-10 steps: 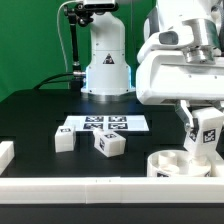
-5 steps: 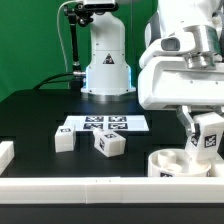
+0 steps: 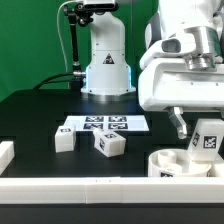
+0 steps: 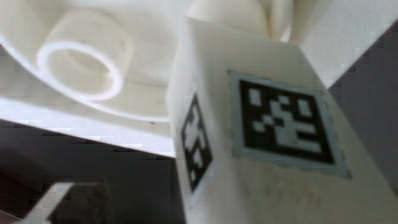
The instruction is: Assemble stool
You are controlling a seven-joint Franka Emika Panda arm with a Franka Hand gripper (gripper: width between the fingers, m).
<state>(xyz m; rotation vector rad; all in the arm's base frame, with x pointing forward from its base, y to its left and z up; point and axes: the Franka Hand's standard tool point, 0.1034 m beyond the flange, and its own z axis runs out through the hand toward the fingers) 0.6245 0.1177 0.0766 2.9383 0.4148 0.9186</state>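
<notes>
The stool's round rimmed disc [image 3: 172, 160] lies at the front on the exterior view's right. A white tagged leg [image 3: 207, 140] stands upright in it. My gripper [image 3: 202, 130] hangs around that leg with its jaws open; one finger [image 3: 178, 125] stands clear of the leg's side, and the other is hidden. In the wrist view the same leg [image 4: 267, 120] fills the frame close up, its tag facing the camera, with the disc [image 4: 54, 110] and a round socket ring [image 4: 80, 70] behind it. Two more legs [image 3: 63, 140] [image 3: 110, 145] lie loose on the black table.
The marker board [image 3: 103, 124] lies flat behind the loose legs. A long white rail [image 3: 80, 186] runs along the table's front edge, and another white piece [image 3: 5, 154] sits at the exterior view's left. The arm's white base [image 3: 106, 70] stands at the back.
The jaws have spread apart and let go of the upright leg. The visible finger has moved off the leg's side, and the leg stays standing in the disc.
</notes>
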